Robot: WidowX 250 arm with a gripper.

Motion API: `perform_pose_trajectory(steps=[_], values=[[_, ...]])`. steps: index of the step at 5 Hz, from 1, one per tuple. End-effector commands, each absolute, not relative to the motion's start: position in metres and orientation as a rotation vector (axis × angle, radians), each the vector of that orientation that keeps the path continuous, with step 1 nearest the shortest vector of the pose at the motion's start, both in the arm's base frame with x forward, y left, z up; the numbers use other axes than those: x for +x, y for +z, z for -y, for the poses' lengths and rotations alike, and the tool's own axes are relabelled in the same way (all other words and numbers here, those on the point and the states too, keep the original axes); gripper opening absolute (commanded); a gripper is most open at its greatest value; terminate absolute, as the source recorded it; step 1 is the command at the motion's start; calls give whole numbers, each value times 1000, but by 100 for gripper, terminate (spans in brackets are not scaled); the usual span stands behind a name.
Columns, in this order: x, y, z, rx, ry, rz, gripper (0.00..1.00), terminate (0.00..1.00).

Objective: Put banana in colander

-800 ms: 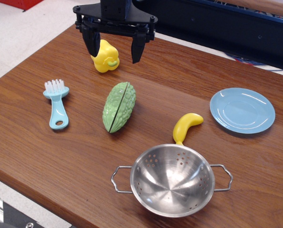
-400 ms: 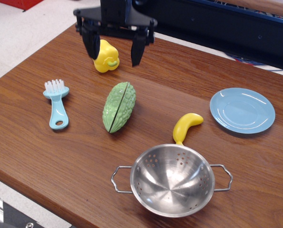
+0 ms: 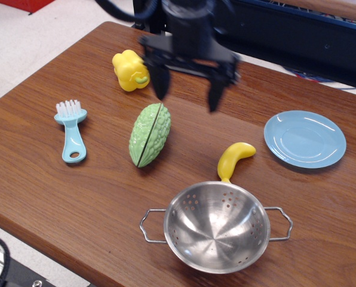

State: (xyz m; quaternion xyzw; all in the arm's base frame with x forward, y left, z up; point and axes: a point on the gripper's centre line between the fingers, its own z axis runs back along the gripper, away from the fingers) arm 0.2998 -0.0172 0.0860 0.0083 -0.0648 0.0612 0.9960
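Two spread fingers of the gripper (image 3: 187,95) hang empty up-left of the banana (image 3: 235,159) — its long axis slanting toward the colander (image 3: 217,226).

A brown wooden table (image 3: 58,197) with visible grain is seen filling most of the view, while pale flooring (image 3: 28,42) is shown beyond its upper-left corner, a red object (image 3: 22,5) is glimpsed past that floor, and a dark blue structure (image 3: 309,36) is set behind its far edge.
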Motion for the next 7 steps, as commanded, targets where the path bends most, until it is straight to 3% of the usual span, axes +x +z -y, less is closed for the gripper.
perform_pose_trajectory(steps=[1,4,7], values=[[293,85,64,-67,-101,294,100,0],[307,44,85,29,-108,232,100,0],[303,10,63,104,-104,215,100,0]])
